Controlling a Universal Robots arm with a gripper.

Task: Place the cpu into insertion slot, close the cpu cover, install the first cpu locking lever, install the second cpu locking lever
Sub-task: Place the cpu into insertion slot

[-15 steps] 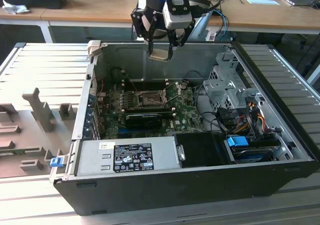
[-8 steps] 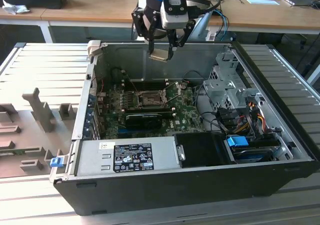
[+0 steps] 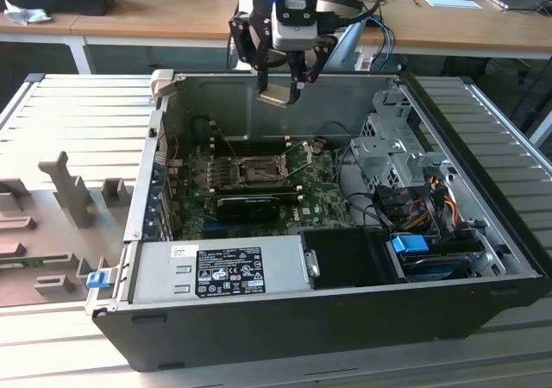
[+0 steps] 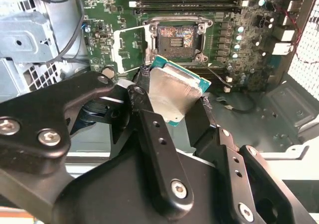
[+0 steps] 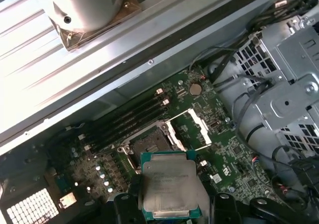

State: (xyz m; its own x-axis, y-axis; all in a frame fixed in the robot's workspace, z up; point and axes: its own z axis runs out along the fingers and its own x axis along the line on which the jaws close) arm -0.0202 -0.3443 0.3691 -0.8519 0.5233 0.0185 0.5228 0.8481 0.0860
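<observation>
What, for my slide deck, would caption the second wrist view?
The gripper shut on the cpu, short of the empty insertion slot, whose cpu cover stands open beside it.

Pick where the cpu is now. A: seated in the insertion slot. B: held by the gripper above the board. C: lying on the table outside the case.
B: the gripper is shut on the cpu in the air, and the insertion slot lies bare.

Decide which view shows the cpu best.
The first wrist view: the cpu faces the camera, nearly whole. The second wrist view shows it tilted, glaring; the exterior view, small, held by the gripper.
</observation>
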